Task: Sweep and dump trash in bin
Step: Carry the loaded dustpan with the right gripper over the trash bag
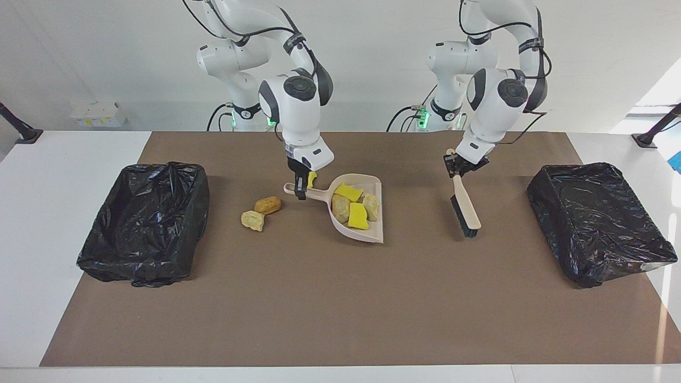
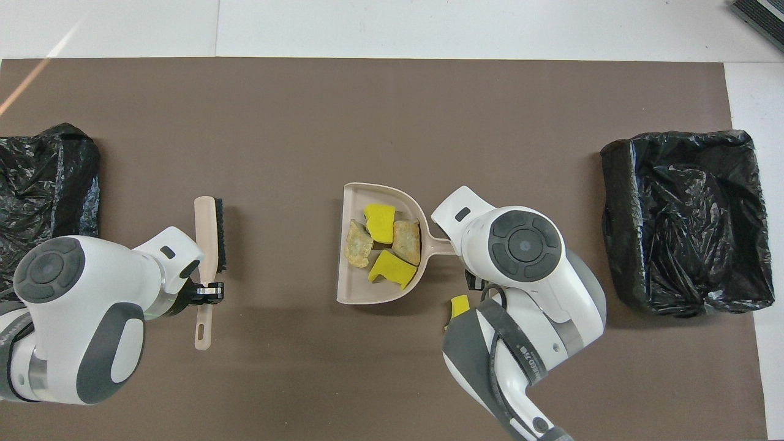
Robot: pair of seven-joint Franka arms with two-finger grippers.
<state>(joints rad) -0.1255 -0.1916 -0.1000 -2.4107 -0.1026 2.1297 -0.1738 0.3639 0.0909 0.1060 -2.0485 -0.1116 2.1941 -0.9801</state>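
Note:
The beige dustpan [image 1: 372,232] [image 2: 361,291] is held up above the brown mat mid-table. My right gripper [image 1: 301,187] is shut on its handle [image 2: 438,245]. In the pan sit pieces of trash: two yellow sponge chunks [image 1: 358,217] [image 2: 380,222] and two pale beige lumps [image 1: 340,208] [image 2: 407,240]. Another yellow chunk [image 1: 312,178] [image 2: 458,304] lies beside the handle, nearer to the robots. An orange-brown lump [image 1: 267,205] and a beige lump [image 1: 252,219] rest on the mat toward the right arm's end. My left gripper [image 1: 456,166] [image 2: 206,292] is shut on the brush [image 1: 466,208] [image 2: 209,236], held tilted with its bristles low.
Two bins lined with black bags stand at the ends of the mat: one [image 1: 143,223] [image 2: 686,220] at the right arm's end, the other [image 1: 596,218] [image 2: 43,184] at the left arm's end. In the overhead view, my right arm hides the two loose lumps.

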